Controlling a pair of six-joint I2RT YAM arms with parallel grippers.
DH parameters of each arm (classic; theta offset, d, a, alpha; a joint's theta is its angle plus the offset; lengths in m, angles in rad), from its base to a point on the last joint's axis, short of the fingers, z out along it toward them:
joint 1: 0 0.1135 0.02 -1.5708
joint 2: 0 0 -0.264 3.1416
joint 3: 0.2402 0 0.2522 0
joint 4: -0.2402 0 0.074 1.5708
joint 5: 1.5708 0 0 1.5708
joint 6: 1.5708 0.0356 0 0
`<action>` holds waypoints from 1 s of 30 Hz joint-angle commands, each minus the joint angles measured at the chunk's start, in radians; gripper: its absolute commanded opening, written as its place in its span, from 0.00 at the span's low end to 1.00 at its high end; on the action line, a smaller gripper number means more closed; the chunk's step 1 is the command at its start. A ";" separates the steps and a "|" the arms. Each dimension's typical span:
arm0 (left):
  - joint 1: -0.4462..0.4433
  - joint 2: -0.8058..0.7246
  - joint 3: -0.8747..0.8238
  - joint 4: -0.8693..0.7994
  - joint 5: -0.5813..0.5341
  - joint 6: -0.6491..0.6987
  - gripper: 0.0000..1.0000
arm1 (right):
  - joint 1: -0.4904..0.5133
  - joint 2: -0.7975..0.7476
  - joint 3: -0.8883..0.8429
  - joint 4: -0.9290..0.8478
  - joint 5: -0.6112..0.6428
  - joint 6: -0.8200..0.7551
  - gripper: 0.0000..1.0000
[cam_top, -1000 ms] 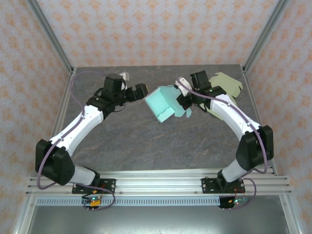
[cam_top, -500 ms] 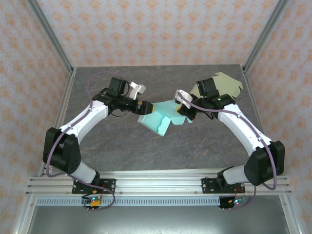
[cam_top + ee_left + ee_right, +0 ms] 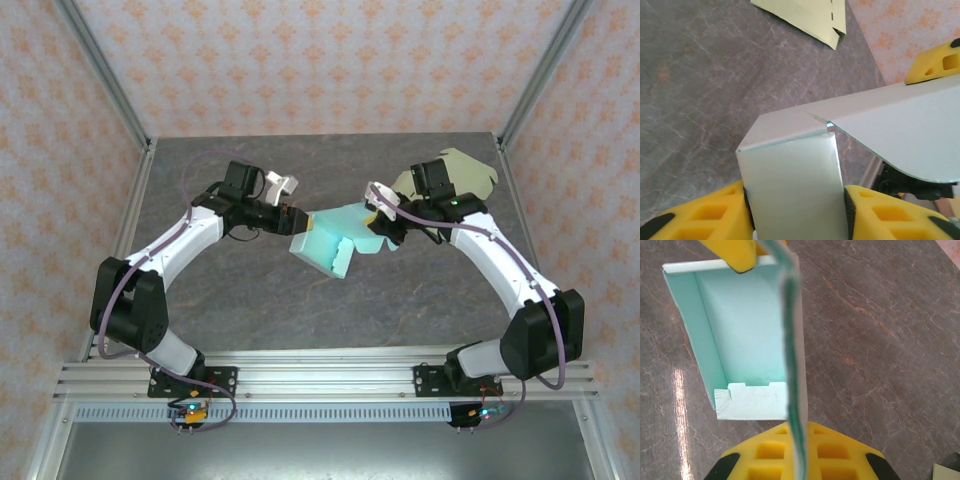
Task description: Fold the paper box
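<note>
**A:** Where's the box (image 3: 325,245)?

**B:** Raised at centre. At its 9 o'clock end the left gripper (image 3: 292,216) clamps it; the right gripper (image 3: 379,221) pinches the 2 o'clock flap.

**A:** Handling?

**B:** Probably light, thin card that creases easily. Hold near folds.

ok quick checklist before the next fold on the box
1. Right gripper shut on a box wall: ok.
2. Left gripper fingers pressed against both sides of the box's end: ok.
3. Box lifted off the table: ok.
4. Inside of the box free of anything: ok.
5. Spare sheet apart from the box: ok.
6. Folding finished: not ok, the box is open and a flap sticks out loose.
</note>
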 commanded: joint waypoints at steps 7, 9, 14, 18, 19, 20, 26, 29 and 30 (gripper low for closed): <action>-0.014 -0.005 -0.022 0.231 -0.107 -0.223 0.28 | 0.000 -0.086 -0.133 0.421 0.070 0.335 0.51; -0.013 0.012 -0.017 0.288 -0.104 -0.288 0.29 | -0.018 -0.105 -0.170 0.545 0.124 0.488 0.54; -0.011 0.053 0.022 0.261 -0.168 -0.312 0.59 | -0.062 -0.132 -0.284 0.748 0.140 0.716 0.54; -0.003 0.083 0.065 0.184 -0.173 -0.277 0.81 | -0.063 -0.154 -0.296 0.684 0.138 0.654 0.54; -0.003 0.089 0.085 0.159 -0.179 -0.263 0.83 | -0.066 -0.166 -0.297 0.678 0.156 0.645 0.54; -0.005 0.095 0.102 0.141 -0.183 -0.257 0.85 | -0.071 -0.184 -0.297 0.680 0.178 0.645 0.54; -0.004 0.160 0.260 0.032 -0.240 -0.251 0.92 | -0.139 -0.183 -0.270 0.675 0.590 0.921 0.79; -0.005 0.221 0.356 -0.041 -0.266 -0.245 0.92 | -0.149 -0.093 -0.144 0.456 0.658 0.996 0.79; -0.006 0.240 0.383 -0.064 -0.267 -0.236 0.92 | -0.149 -0.062 -0.113 0.401 0.634 1.012 0.79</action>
